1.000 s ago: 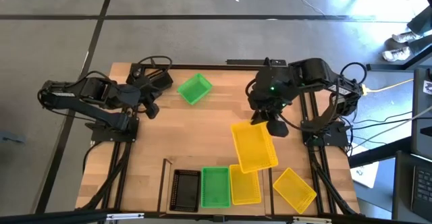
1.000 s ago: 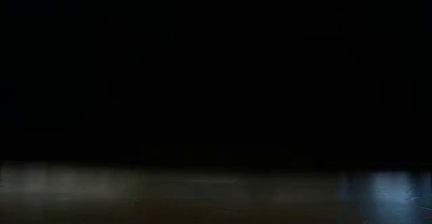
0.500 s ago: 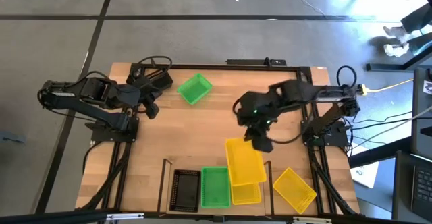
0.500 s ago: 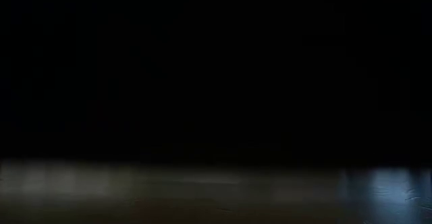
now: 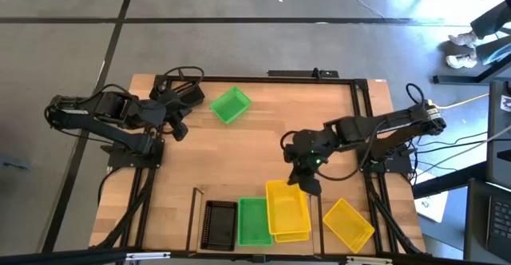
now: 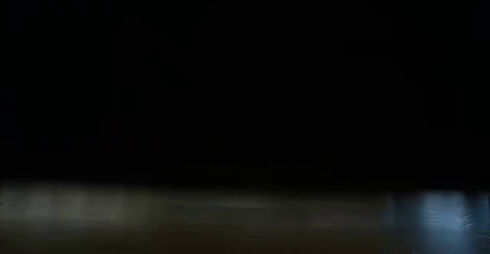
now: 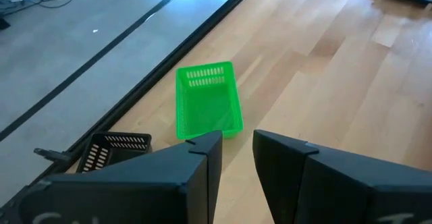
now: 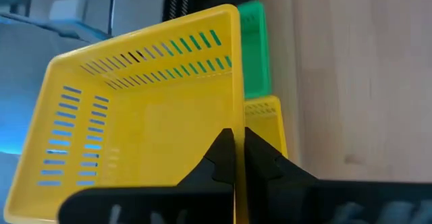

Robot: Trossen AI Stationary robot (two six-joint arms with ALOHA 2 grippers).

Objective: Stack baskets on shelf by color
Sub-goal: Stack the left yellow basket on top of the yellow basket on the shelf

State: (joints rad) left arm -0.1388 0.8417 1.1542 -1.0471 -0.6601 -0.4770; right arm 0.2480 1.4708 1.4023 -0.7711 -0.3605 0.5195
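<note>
Grey floor is surrounding the big wooden table [image 5: 239, 153] I am working at, and the low view is giving me almost nothing but darkness. At the table's near edge the shelf [image 5: 198, 217] is standing with its thin black posts, and three places along it are filled: one black basket [image 5: 220, 225] at the left, one green basket [image 5: 254, 221] in the middle, and one yellow basket [image 5: 294, 231] at the right. I am holding a second yellow basket [image 5: 286, 205] over that yellow one, covering most of it. My right gripper [image 5: 304, 182] is reaching down to it, fingers [image 8: 221, 158] pinched together on the rim of its far wall; my wrist camera is looking straight into its slotted walls, with the green basket and the lower yellow one showing beyond. A third yellow basket [image 5: 348, 223] is lying tilted on the tabletop just right of the shelf. A second green basket [image 5: 231, 105] is sitting beside a black one near the far edge of the table, well apart from the shelf. That is making seven baskets I am counting: three yellow, two green, two black. My left gripper [image 5: 179, 125] is waiting near the far left corner, beside that green basket, its fingers [image 7: 202, 163] standing slightly apart and holding nothing.
</note>
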